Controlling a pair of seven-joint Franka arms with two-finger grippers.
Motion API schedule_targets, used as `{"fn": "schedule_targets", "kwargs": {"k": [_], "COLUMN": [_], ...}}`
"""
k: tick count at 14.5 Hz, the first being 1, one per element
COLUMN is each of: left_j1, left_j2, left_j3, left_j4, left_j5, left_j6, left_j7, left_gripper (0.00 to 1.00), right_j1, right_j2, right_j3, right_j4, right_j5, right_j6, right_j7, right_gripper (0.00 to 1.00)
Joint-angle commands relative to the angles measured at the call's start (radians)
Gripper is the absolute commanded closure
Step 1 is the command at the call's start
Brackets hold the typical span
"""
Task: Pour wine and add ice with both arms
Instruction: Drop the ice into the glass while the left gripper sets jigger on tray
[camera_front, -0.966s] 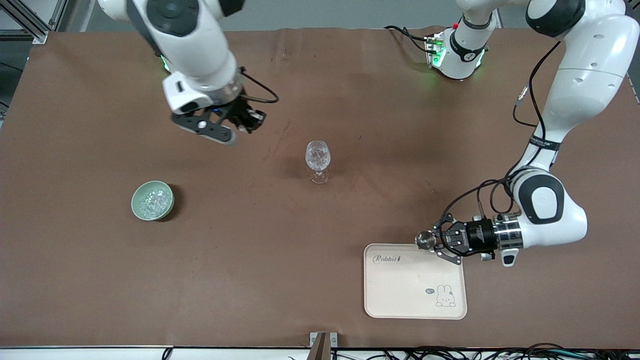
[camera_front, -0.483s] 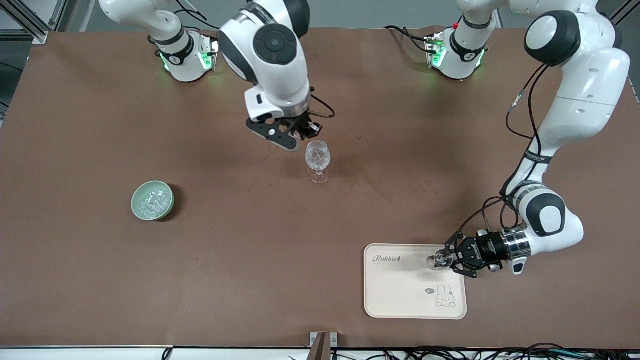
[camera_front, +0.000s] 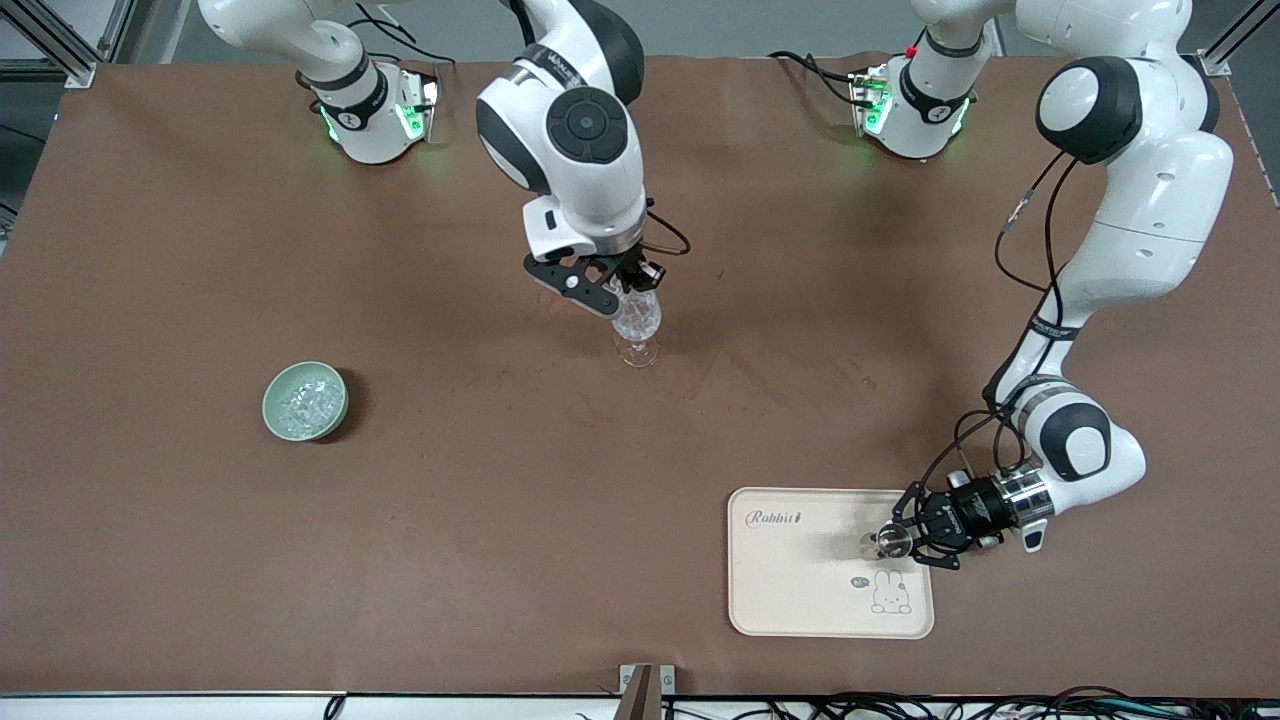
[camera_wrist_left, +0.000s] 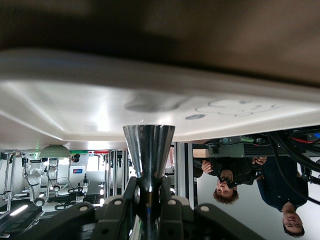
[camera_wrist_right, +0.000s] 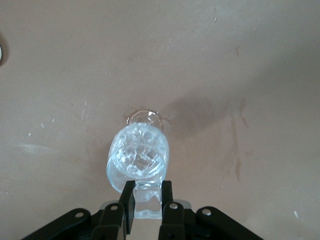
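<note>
A: Right end effector (camera_front: 622, 294) is over the wine glass (camera_front: 636, 322) mid-surface, fingers pinching an ice chunk (camera_wrist_right: 148, 204) above the rim.

B: Left end effector (camera_front: 905, 541)?

A: Over the tray (camera_front: 800, 600) near the front edge, clamped on a steel jigger (camera_wrist_left: 148, 150).

B: Rest of the ice?

A: In the green bowl (camera_front: 305, 401), toward the right arm's end. Prob. slick, hard, light, so pinch flat faces, gently.

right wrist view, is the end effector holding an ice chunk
Yes, the right end effector pinches a clear ice chunk right above the glass.
</note>
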Motion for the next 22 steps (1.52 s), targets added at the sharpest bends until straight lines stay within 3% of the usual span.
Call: {"fn": "schedule_targets", "kwargs": {"k": [1, 3, 4, 6, 10, 11, 13, 17, 20, 22], "left_j1": [-0.008, -0.008, -0.008, -0.006, -0.008, -0.008, 0.002, 0.041, 0.077, 0.086], "left_j2": [0.031, 0.032, 0.032, 0.032, 0.026, 0.022, 0.006, -0.087, -0.162, -0.222], "left_j3": [-0.003, -0.003, -0.003, -0.001, 0.002, 0.002, 0.004, 0.004, 0.004, 0.002], "left_j4": [0.047, 0.047, 0.045, 0.039, 0.036, 0.034, 0.030, -0.005, -0.012, -0.010], "left_j5": [-0.024, -0.023, -0.023, -0.023, -0.017, -0.009, 0.032, 0.280, 0.504, 0.676], "left_j6": [0.006, 0.006, 0.006, 0.006, 0.004, 0.004, 0.004, -0.012, -0.101, -0.143], "left_j7": [0.014, 0.016, 0.016, 0.017, 0.020, 0.022, 0.020, 0.003, 0.002, 0.002], "left_gripper": [0.99, 0.93, 0.84, 0.56, 0.33, 0.05, 0.00, 0.00, 0.00, 0.00], "right_j1": [0.025, 0.026, 0.031, 0.033, 0.034, 0.033, 0.034, 0.033, 0.034, 0.034], "right_j2": [0.024, 0.044, 0.050, 0.052, 0.053, 0.055, 0.069, 0.072, 0.072, 0.072], "right_j3": [-0.009, -0.007, -0.009, -0.009, -0.007, -0.009, -0.009, -0.009, -0.009, -0.009], "right_j4": [0.016, 0.016, 0.016, 0.014, 0.016, 0.016, 0.016, 0.016, 0.016, 0.016], "right_j5": [0.025, 0.025, 0.023, 0.025, 0.023, 0.025, 0.023, 0.023, 0.022, 0.022], "right_j6": [0.031, 0.039, 0.042, 0.050, 0.057, 0.057, 0.060, 0.073, 0.071, 0.070], "right_j7": [0.039, 0.042, 0.045, 0.047, 0.045, 0.045, 0.044, 0.027, 0.031, 0.038], "right_gripper": [0.98, 0.98, 0.97, 0.97, 0.96, 0.95, 0.90, 0.73, 0.31, 0.14]}}
